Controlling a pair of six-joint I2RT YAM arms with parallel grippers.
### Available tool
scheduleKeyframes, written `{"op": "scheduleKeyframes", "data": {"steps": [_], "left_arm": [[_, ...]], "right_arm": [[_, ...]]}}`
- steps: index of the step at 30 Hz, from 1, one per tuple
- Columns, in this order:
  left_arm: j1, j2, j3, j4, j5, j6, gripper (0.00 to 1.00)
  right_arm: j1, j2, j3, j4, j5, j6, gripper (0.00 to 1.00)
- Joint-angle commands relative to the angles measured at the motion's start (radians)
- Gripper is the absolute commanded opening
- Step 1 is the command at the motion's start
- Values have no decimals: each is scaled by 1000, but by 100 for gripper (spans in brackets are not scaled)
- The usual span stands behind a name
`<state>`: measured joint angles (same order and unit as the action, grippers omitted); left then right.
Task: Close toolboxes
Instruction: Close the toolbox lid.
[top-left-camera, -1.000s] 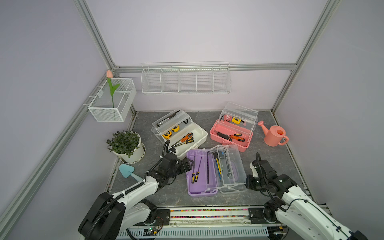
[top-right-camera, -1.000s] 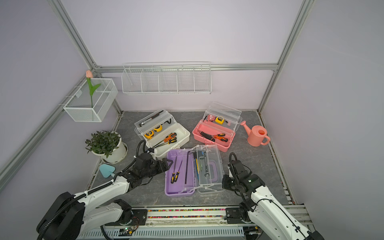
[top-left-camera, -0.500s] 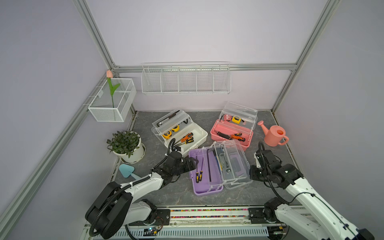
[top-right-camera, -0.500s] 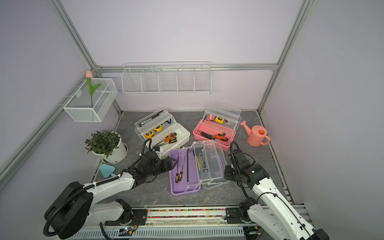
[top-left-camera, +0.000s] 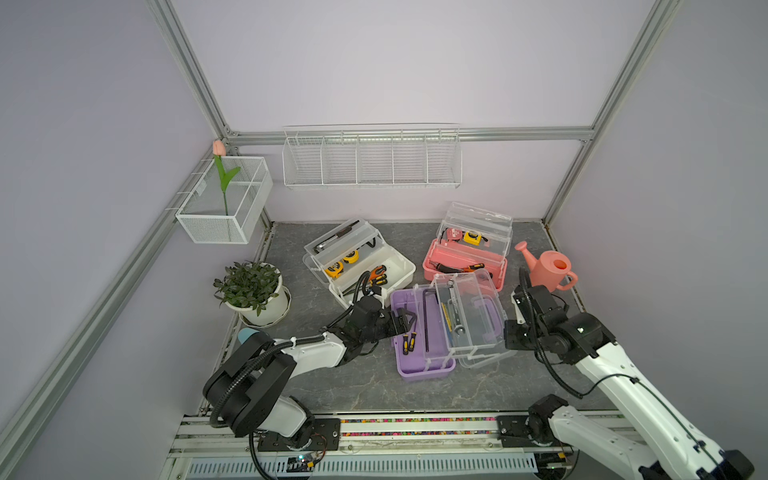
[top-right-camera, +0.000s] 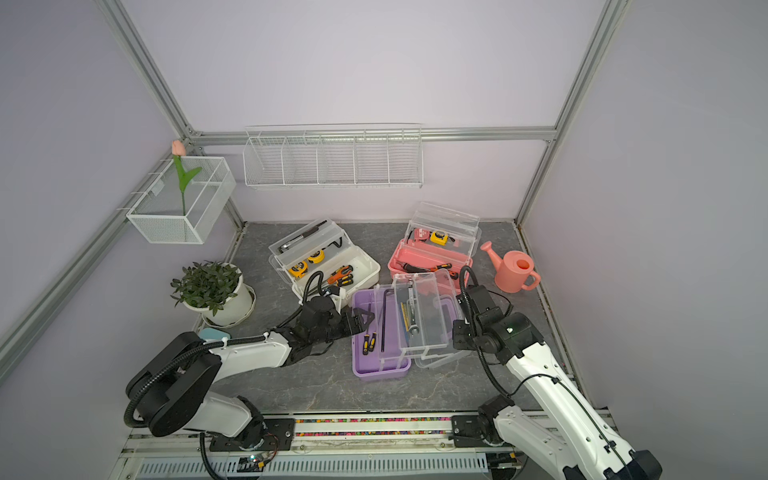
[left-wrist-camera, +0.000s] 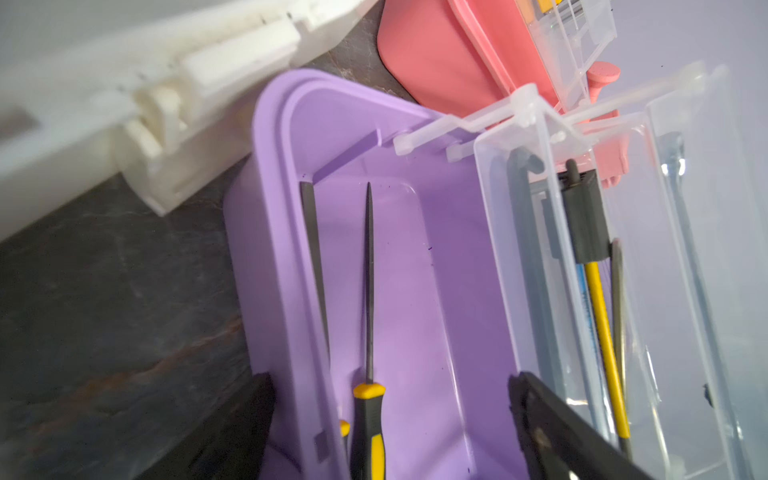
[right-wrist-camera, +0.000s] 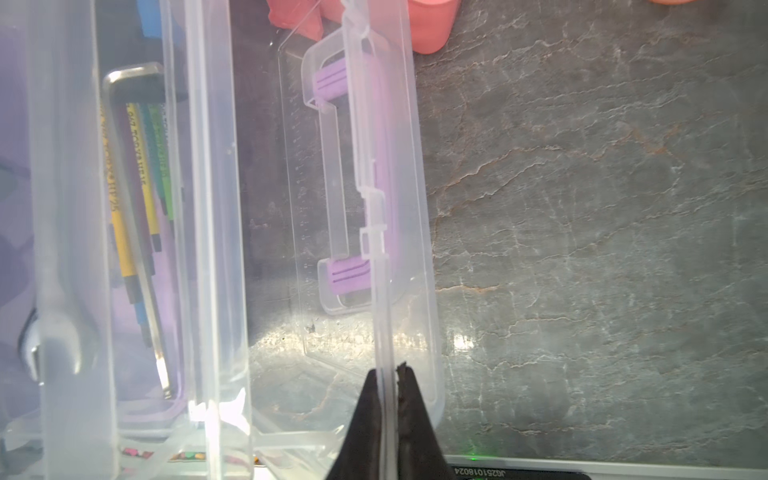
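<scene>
Purple toolbox (top-left-camera: 419, 361) turned; right fingers (right-wrist-camera: 365, 419) pinch thin clear lid (right-wrist-camera: 307, 187) rim; left fingers (left-wrist-camera: 557, 432) spread.

Both top views look steeply down from high over the front rail (top-left-camera: 415, 427), which runs along the lower frame edge, and share the whole floor (top-left-camera: 353, 386). Each wrist camera looks closely at the purple toolbox (left-wrist-camera: 399, 257): left into its base, right along its clear lid (right-wrist-camera: 411, 249).

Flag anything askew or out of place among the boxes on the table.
The purple box crowds the pink box at its far end; contact is unclear. Its clear lid stands partly raised, pinched at the rim by the shut right gripper. The white box and the pink one gape open too.
</scene>
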<state>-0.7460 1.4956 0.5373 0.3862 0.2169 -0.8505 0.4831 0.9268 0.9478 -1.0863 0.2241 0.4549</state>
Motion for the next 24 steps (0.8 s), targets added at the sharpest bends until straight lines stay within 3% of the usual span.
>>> {"op": "scheduleKeyframes", "data": {"steps": [1,19,24], "left_arm": [[-26,38,46,100,17,-43,91],[-36,40,48,150,-3,-44,91],[-36,23,25,163,-14,-51,91]], "right_arm": [[40,29,77,65,76,-10,7],[436,289,296,-19,450,-51,9],[521,354,323,-11,468,-24,10]]}}
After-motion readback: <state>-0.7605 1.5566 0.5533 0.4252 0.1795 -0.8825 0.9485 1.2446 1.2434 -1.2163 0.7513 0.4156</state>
